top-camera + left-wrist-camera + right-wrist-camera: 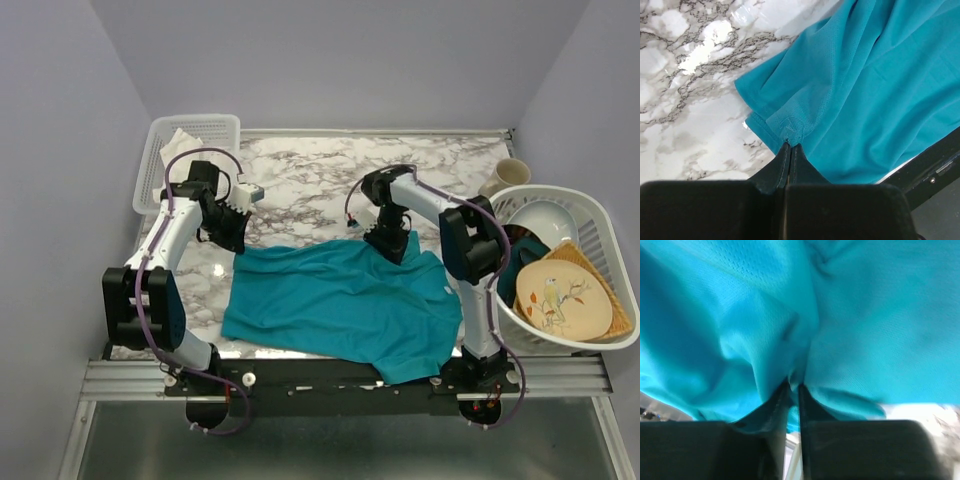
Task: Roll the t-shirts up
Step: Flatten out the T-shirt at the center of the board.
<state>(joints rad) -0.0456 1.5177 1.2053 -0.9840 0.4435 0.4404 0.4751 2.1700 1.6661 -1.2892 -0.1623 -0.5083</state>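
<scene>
Basket first: a white slotted plastic basket [190,140] sits in the far left corner of the white-and-grey marbled bench [300,175], and a bit nearer the left claw [232,238] is squeezed tight on the far left corner of the teal-blue short-sleeved t-shirt [340,300], hem bunched right at its tips. Shirt's lying rumpled across the near middle of the bench, its right part drooping over the front edge, and the right claw [392,245] is pinched on a fold at the far edge, fingers nearly together with fabric between them. Off to the right there's a cream mug [507,177] and a white oval plastic tub [600,225] holding a bird-painted plate [562,300].
</scene>
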